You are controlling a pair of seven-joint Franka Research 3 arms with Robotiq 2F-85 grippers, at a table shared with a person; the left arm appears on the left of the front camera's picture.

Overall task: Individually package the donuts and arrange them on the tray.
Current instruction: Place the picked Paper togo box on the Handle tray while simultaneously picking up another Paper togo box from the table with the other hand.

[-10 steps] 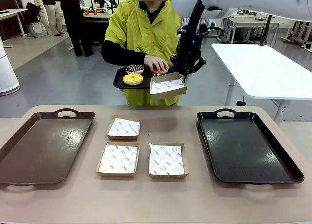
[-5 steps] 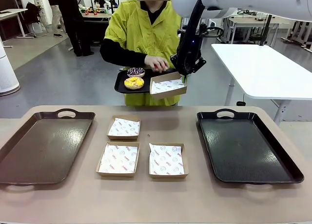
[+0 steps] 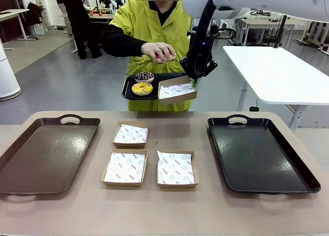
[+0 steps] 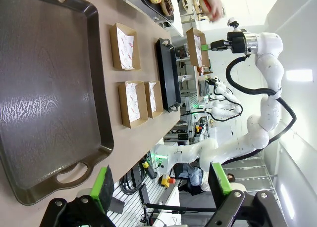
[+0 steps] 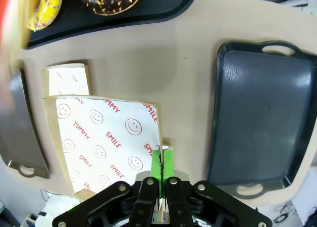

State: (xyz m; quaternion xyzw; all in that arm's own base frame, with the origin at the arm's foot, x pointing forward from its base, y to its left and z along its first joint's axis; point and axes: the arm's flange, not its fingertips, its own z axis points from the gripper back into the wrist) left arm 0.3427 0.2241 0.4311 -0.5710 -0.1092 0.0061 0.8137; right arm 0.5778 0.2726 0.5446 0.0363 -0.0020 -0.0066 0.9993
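My right gripper (image 3: 194, 82) was clamped on the rim of a paper-lined box (image 3: 177, 90), in the air beside the person's small black tray (image 3: 128, 90). The yellow donut (image 3: 142, 88) and sprinkled chocolate donut (image 3: 144, 76) sat on that tray. The person's hand (image 3: 157, 50) held the red donut (image 3: 166, 55) above it. My left gripper (image 4: 160, 183) hung wide open.

Right hand (image 3: 195, 82) pinches box (image 3: 176, 90) — aloft.

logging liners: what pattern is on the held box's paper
Red smileys with YUMMY and SMILE on white paper; right wrist view.
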